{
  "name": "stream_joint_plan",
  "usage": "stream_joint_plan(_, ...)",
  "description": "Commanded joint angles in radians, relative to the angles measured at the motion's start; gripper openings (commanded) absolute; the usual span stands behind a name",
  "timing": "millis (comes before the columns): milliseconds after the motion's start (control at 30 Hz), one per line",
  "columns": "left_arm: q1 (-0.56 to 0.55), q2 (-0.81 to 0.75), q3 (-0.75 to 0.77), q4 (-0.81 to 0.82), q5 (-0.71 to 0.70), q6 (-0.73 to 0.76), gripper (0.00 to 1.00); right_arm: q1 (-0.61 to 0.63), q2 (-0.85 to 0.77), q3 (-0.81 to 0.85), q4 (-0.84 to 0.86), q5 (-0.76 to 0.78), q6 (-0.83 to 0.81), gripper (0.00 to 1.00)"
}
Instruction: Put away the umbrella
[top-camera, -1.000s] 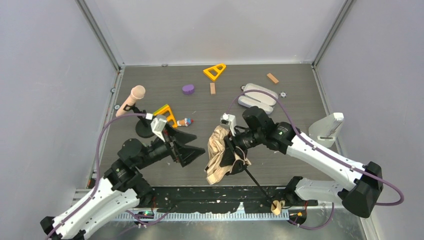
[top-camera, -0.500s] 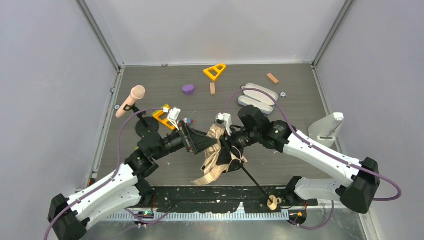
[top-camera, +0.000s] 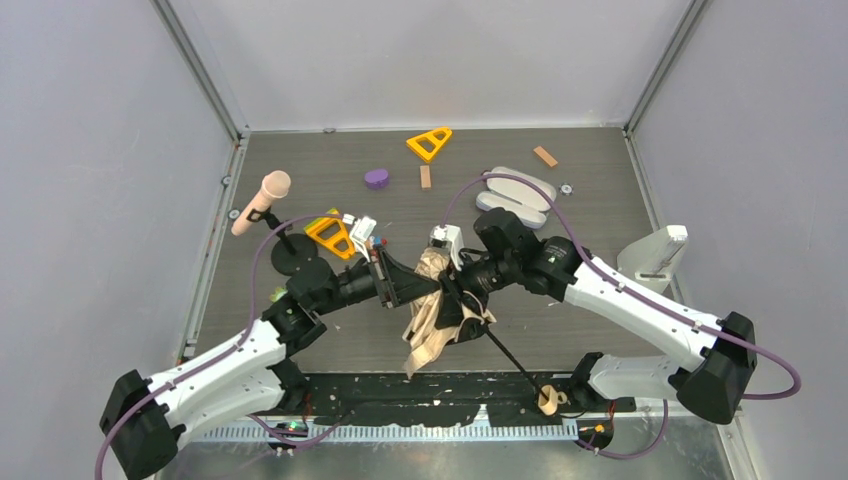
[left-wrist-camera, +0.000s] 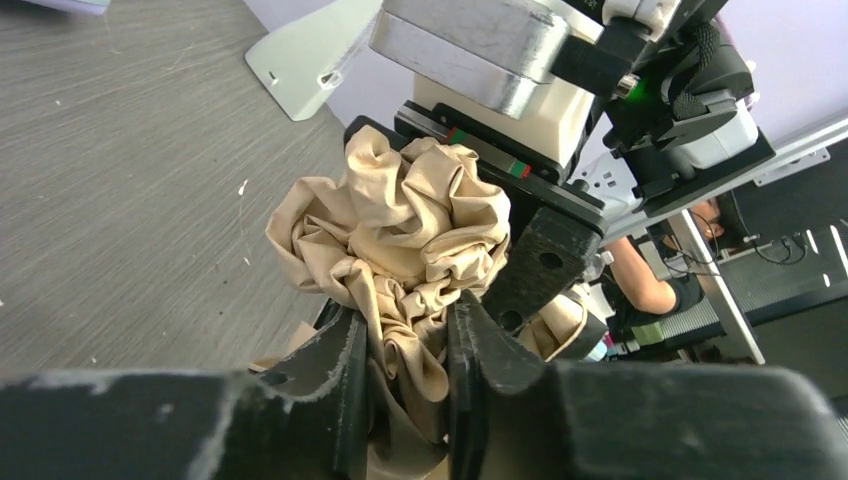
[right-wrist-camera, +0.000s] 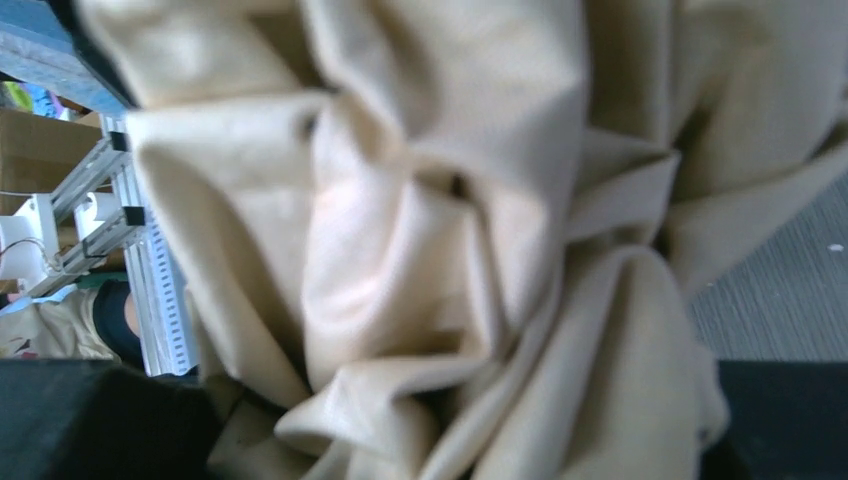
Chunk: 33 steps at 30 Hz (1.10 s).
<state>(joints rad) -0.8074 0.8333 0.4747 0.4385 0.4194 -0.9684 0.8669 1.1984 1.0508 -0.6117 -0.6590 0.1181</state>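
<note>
The umbrella (top-camera: 428, 310) hangs just below the middle of the overhead view, its pale beige canopy (left-wrist-camera: 400, 225) crumpled into a loose bundle. The thin black shaft (top-camera: 512, 362) slants down to the lower right and ends in the tan handle (top-camera: 548, 402) at the bottom edge. The right gripper (top-camera: 462, 298) reaches in from the right and clamps the bundle where the shaft enters it; its own camera sees little but folds of cloth. The left gripper (left-wrist-camera: 405, 385) meets it from the left, and its wrist view shows both jaws pinched on a fold of the canopy, cloth squeezed between them. Further out on the table (top-camera: 300, 170), the microphone (top-camera: 275, 186) stands at the left and the lavender case (top-camera: 516, 195) lies at the upper right, both well apart from the bundle. The step in hand looks like gathering the slack fabric so the umbrella can be collapsed. The next move probably calls for one claw to hold firm while the other works the cloth in towards the shaft without snagging a rib
</note>
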Motion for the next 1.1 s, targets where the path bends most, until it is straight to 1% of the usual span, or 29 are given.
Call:
stream_joint_plan(0, -0.025, 0.034, 0.008, 0.074, 0.057, 0.005, 0.08, 0.004, -0.008, 0.076, 0.032, 0.032, -0.018, 0.06)
stream_joint_plan(33, -0.028, 0.037, 0.005, 0.083, 0.055, 0.000, 0.00, 0.004, -0.010, 0.077, 0.025, 0.062, -0.019, 0.06)
stream_joint_plan(67, -0.030, 0.038, -0.002, 0.098, 0.050, -0.005, 0.00, 0.004, -0.010, 0.076, 0.025, 0.078, -0.016, 0.06)
stream_joint_plan(133, -0.033, 0.032, -0.023, 0.130, 0.013, -0.024, 0.00, 0.006, -0.021, 0.065, 0.032, 0.133, -0.001, 0.13)
stream_joint_plan(167, -0.035, 0.025, -0.039, 0.151, -0.017, -0.036, 0.00, 0.008, -0.032, 0.059, 0.050, 0.176, 0.005, 0.22)
stream_joint_plan(200, -0.036, 0.015, -0.057, 0.175, -0.050, -0.049, 0.00, 0.015, -0.039, 0.038, 0.062, 0.195, 0.018, 0.27)
stream_joint_plan(233, -0.039, 0.005, -0.082, 0.204, -0.095, -0.062, 0.00, 0.024, -0.056, 0.025, 0.095, 0.225, 0.024, 0.37)
stream_joint_plan(267, -0.040, -0.005, -0.098, 0.230, -0.129, -0.072, 0.00, 0.029, -0.065, -0.002, 0.113, 0.236, 0.039, 0.41)
stream_joint_plan(300, -0.042, -0.015, -0.115, 0.255, -0.160, -0.082, 0.00, 0.038, -0.082, -0.018, 0.155, 0.246, 0.046, 0.49)
stream_joint_plan(333, -0.044, -0.025, -0.128, 0.281, -0.189, -0.090, 0.00, 0.042, -0.091, -0.049, 0.176, 0.247, 0.063, 0.55)
stream_joint_plan(400, -0.045, -0.042, -0.151, 0.330, -0.241, -0.099, 0.00, 0.057, -0.110, -0.097, 0.251, 0.243, 0.086, 0.60)
stream_joint_plan(500, -0.047, -0.071, -0.166, 0.359, -0.298, -0.097, 0.00, 0.088, -0.134, -0.172, 0.367, 0.235, 0.110, 0.66)
stream_joint_plan(633, -0.047, -0.109, -0.188, 0.385, -0.376, -0.085, 0.00, 0.138, -0.152, -0.239, 0.448, 0.281, 0.112, 0.71)
stream_joint_plan(733, -0.047, -0.137, -0.205, 0.396, -0.437, -0.082, 0.00, 0.176, -0.160, -0.278, 0.485, 0.364, 0.106, 0.74)
stream_joint_plan(767, -0.047, -0.146, -0.210, 0.402, -0.455, -0.083, 0.00, 0.193, -0.162, -0.296, 0.499, 0.390, 0.101, 0.78)
stream_joint_plan(800, -0.047, -0.152, -0.217, 0.408, -0.468, -0.085, 0.00, 0.201, -0.163, -0.305, 0.506, 0.442, 0.099, 0.85)
stream_joint_plan(867, -0.047, -0.168, -0.231, 0.421, -0.490, -0.088, 0.00, 0.223, -0.163, -0.331, 0.542, 0.507, 0.092, 0.91)
stream_joint_plan(1033, -0.047, -0.208, -0.245, 0.403, -0.537, -0.088, 0.00, 0.275, -0.152, -0.379, 0.604, 0.606, 0.054, 0.94)
stream_joint_plan(1067, -0.047, -0.217, -0.247, 0.400, -0.544, -0.087, 0.00, 0.287, -0.140, -0.380, 0.605, 0.614, 0.047, 0.98)
